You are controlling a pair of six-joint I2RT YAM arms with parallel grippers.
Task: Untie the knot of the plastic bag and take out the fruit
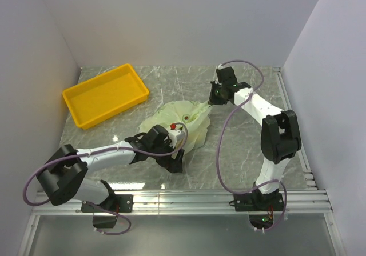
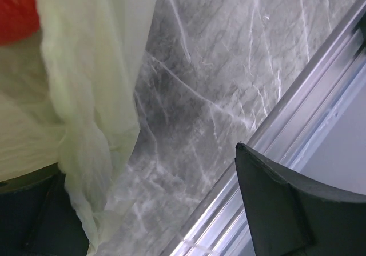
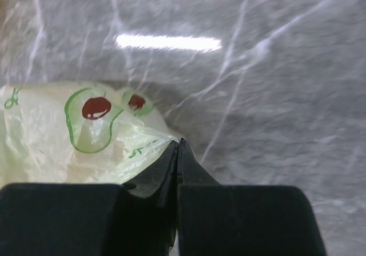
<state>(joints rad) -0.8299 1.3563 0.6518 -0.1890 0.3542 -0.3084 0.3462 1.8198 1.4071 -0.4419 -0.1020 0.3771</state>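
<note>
One marble table [image 1: 240, 153] carries the plastic bag [image 1: 177, 122] mid-table, near a yellow tray [image 1: 106, 94]. A bag corner is clenched in the right claw [image 3: 178, 144]; the left claw [image 2: 143, 199] hangs released, the bag's loose open rim beside one finger. Red fruit [image 2: 14, 10] shows inside. Holding the bag open looks the step in hand; next, the left claw must take out the fruit.

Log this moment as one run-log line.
step: holding bag open | left claw: open, beside open rim of plastic bag | right claw: shut on bag's far edge
</note>
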